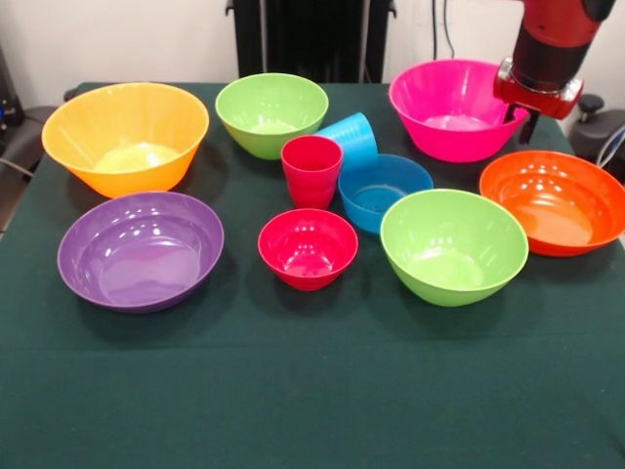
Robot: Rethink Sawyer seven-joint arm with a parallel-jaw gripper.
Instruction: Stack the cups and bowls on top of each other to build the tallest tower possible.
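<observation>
Ten pieces of bright plastic tableware sit spread over the green-clothed table (312, 410), none yet stacked, while the Sawyer arm waits at the upper right.

Farthest from the gripper (532, 112), at the left edge, the yellow-orange bowl (125, 137) stands upright with the purple bowl (141, 249) in front of it, both mouth-up and apart, so each could take a smaller piece inside.

Toward the middle, a lime green bowl (271, 113) sits at the back. Nearer the gripper, the red cup (312, 171) stands upright, and the small red bowl (308, 248) rests just in front of it.

The sky-blue cup (350, 139) lies tipped on its side behind the red cup, its mouth pointing away to the left. It appears to lean against the small blue bowl (385, 191), and it would likely need righting before it could go on any tower.

The second lime green bowl (454, 246) tilts slightly, below and left of the gripper.

The pink bowl (455, 107) lies directly beside the gripper, whose red wrist hangs over that bowl's right rim; whether the fingers are apart or closed cannot be told, as they are hidden behind the rim. The placing suggests the arm is addressing this large bowl first.

The orange bowl (559, 200) sits just below the gripper, at the right edge.
</observation>
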